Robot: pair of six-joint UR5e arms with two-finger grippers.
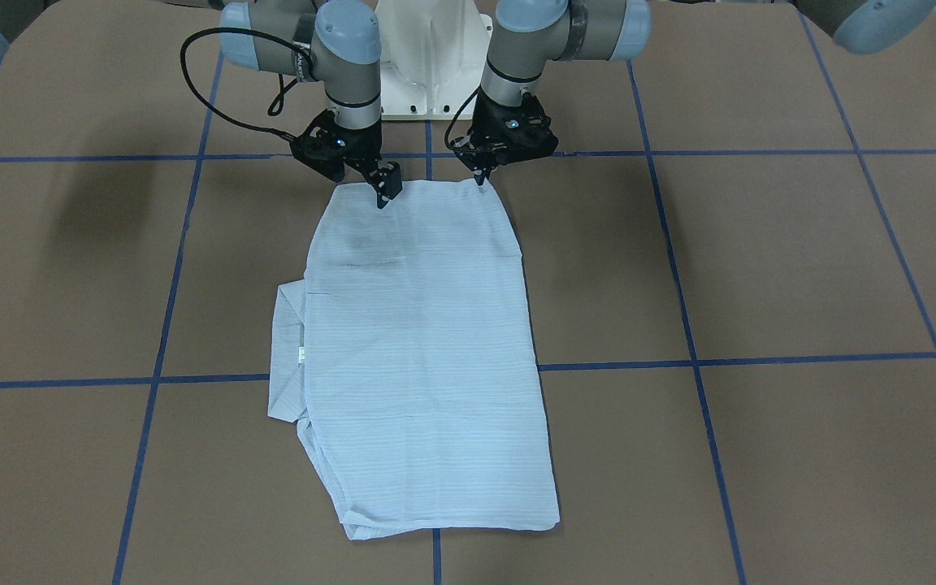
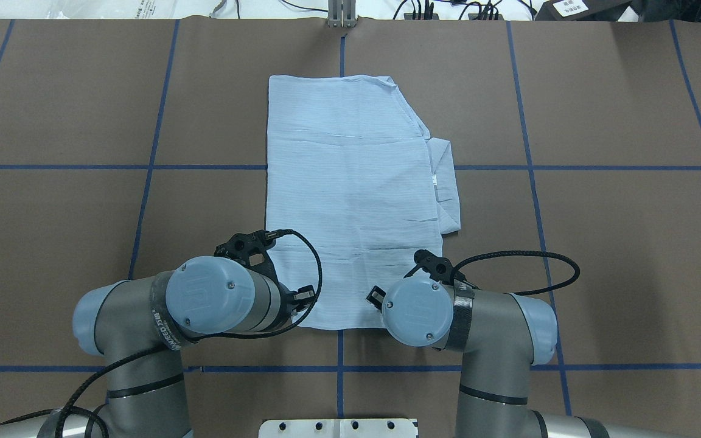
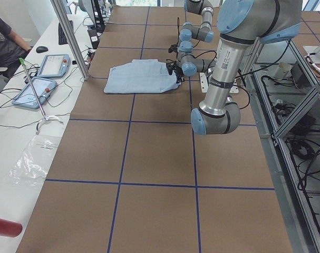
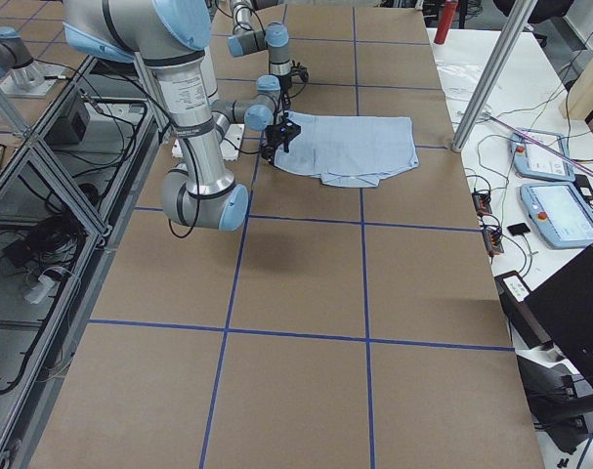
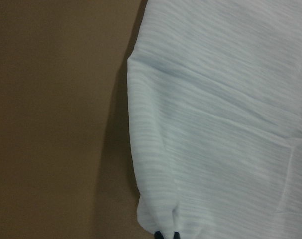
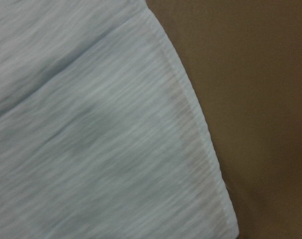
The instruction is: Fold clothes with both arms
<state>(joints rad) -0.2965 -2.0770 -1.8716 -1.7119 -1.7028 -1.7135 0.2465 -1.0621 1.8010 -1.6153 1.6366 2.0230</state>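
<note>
Overhead exterior view, lower centre: the left hand [image 1: 480, 177] pinches a near corner of the shirt [image 2: 350, 182], cloth puckering between its tips. At the other near corner, the right hand [image 1: 387, 193] is open, not gripping. If only one corner lifts, the fold would likely skew. The shirt lies flat on the worktop [image 2: 600, 243]. Further up, at centre right, a loose flap [image 2: 445, 182] sticks out and could drag open.

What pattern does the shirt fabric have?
The shirt is pale blue with fine stripes, clearest in the right wrist view.
</note>
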